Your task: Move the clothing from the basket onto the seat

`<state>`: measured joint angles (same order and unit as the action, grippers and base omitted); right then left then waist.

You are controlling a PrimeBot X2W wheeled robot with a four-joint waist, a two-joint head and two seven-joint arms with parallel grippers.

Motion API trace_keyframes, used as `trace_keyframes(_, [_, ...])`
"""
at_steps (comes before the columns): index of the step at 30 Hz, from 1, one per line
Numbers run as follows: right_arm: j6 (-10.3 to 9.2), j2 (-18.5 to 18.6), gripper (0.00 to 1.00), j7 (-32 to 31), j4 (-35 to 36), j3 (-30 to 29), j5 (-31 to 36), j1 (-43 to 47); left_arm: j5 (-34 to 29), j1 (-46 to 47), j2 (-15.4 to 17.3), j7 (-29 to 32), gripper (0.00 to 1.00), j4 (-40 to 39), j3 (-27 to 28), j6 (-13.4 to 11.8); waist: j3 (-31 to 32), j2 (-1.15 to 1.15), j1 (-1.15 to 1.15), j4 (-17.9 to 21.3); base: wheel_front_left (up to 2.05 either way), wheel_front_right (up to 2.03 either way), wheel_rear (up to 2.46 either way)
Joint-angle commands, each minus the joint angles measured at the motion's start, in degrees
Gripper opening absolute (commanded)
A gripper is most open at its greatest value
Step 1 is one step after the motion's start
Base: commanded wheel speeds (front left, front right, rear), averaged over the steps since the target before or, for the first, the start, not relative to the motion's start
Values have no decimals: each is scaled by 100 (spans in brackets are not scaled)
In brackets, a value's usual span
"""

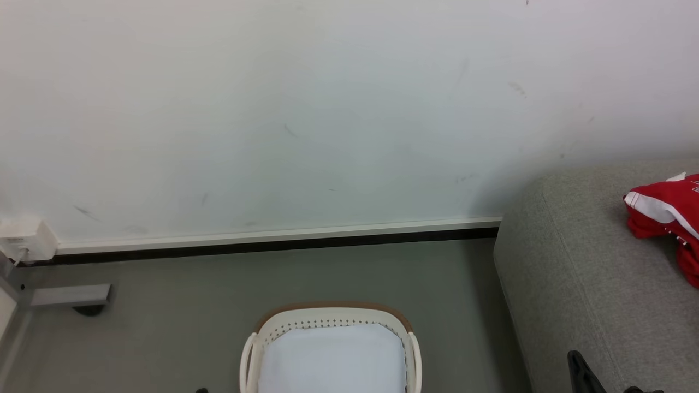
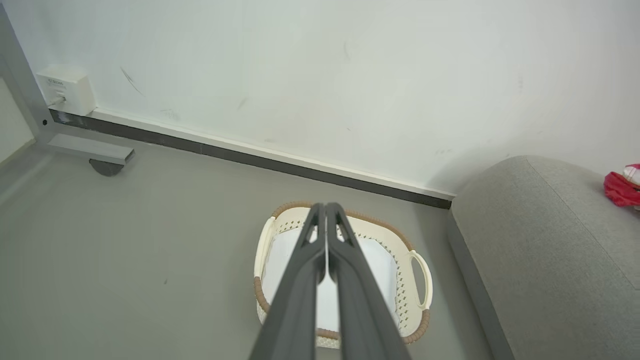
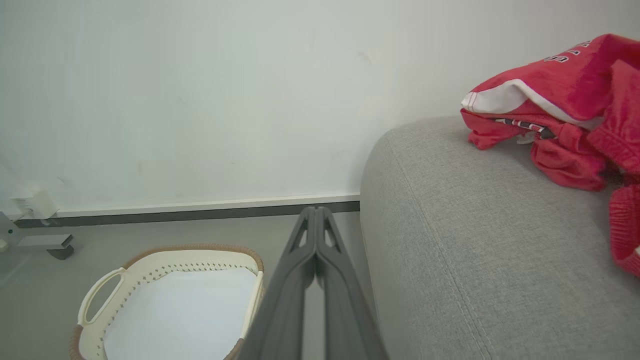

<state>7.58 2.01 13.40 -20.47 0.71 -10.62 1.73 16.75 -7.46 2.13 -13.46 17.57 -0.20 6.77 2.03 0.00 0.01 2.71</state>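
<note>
Red clothing (image 1: 669, 218) with white trim lies bunched on the grey seat (image 1: 590, 284) at the right; it also shows as clothing (image 3: 565, 115) on the seat (image 3: 475, 240) and as a small red patch of clothing (image 2: 622, 187). The white basket (image 1: 333, 316) with its brown rim stands on the floor at bottom centre, holding a pale liner sheet (image 1: 333, 360). My left gripper (image 2: 325, 206) hangs above the basket (image 2: 417, 265), shut and holding nothing. My right gripper (image 3: 316, 210) is shut too, between the basket (image 3: 150, 262) and the seat. A dark finger (image 1: 581, 371) shows at the seat's front.
A white wall (image 1: 327, 109) with a dark baseboard (image 1: 273, 243) runs behind the basket. At the far left a white socket box (image 1: 24, 237) and a grey metal foot (image 1: 71, 297) with a castor stand on the grey floor (image 1: 180, 322).
</note>
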Motion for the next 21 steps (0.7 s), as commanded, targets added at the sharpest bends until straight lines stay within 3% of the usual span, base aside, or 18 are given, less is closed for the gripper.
trace_keyframes(1, [-1, 31, 0, -55, 105, -52, -306, -122, 307, 137, 22, 63, 0, -96, 54, 7, -3, 0, 0, -6, 0, 0, 0])
trace_keyframes(21, [-3, 51, 0, -553, 270, -221, -2373, -302, 2211, 467, 41, 563, 0, -182, 213, 26, -40, 0, 0, -51, 0, 0, 0])
